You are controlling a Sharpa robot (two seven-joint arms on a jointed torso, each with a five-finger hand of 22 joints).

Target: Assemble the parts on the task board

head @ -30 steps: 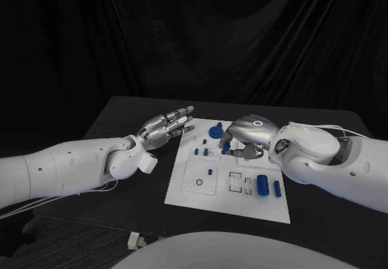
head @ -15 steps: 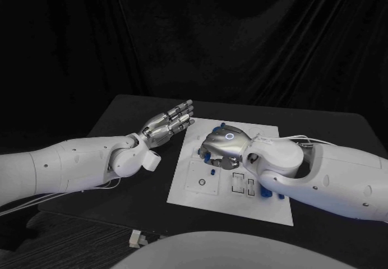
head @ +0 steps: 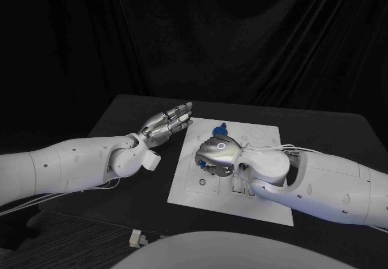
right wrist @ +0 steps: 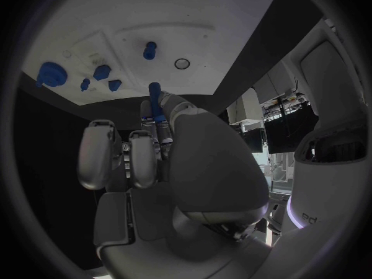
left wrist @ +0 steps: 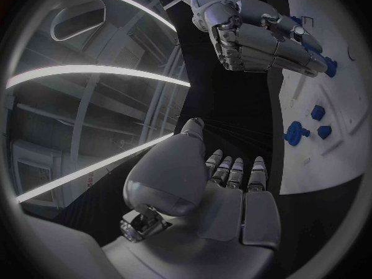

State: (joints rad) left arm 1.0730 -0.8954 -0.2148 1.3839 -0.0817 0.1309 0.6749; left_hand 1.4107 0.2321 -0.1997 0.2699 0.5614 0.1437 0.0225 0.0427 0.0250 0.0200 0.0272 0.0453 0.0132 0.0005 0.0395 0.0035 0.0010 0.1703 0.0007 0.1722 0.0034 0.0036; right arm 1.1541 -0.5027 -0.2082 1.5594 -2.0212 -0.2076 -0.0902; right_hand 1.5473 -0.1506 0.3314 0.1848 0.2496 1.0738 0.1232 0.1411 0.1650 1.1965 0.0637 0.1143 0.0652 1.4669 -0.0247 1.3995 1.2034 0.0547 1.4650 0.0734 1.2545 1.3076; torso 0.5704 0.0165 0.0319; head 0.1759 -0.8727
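Observation:
The white task board [head: 271, 204] lies in the middle of the black table. My right hand [head: 217, 154] hovers over its left middle and pinches a small blue peg [right wrist: 155, 98] between thumb and fingers, its tip pointing at the board [right wrist: 225, 18]. Below it on the board are a round hole [right wrist: 182, 63] and a standing blue peg [right wrist: 149, 49]. A blue knob [head: 218, 130] stands at the board's far side, also seen from the wrist as the blue knob [right wrist: 51, 73]. My left hand [head: 168, 124] is stretched flat beside the board's left edge, holding nothing.
Small blue parts [right wrist: 101, 72] stand near the knob. From the left wrist, my right hand [left wrist: 256, 37] hangs over the board [left wrist: 325, 161], near the blue knob [left wrist: 295, 132]. Black table [head: 129, 112] surrounds the board.
My right hand has moved left and toward me over the board, from its far middle to its left middle, with the blue peg. The left hand has barely shifted.

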